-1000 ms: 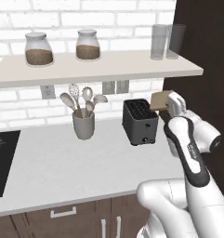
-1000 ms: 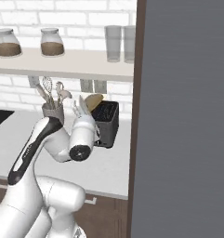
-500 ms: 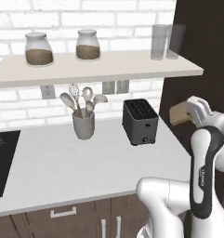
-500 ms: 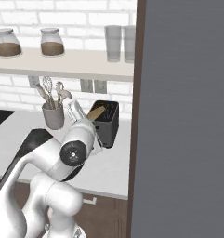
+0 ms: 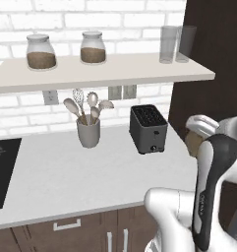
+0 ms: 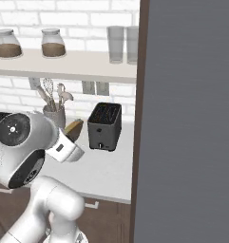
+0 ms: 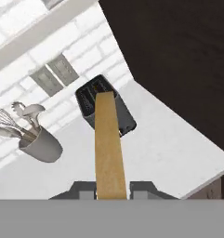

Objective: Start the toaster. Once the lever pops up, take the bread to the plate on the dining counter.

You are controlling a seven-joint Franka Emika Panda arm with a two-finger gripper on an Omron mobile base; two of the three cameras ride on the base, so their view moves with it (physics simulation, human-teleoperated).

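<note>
Now the gripper pinches the bread between its two finger tips, the tan slice seen edge-on in the hand view and running up from the jaws toward the toaster; in the right base view the slice pokes out past the white hand, just beside the grey utensil cup, and in the left base view it shows as a brown patch behind the forearm. Since a second ago the arm has swung the slice away from above the toaster (then it hung just off its right end) toward the dark cabinet side. The toaster stands on the light counter, slots up, near the utensil cup; no writing can be read.
</note>
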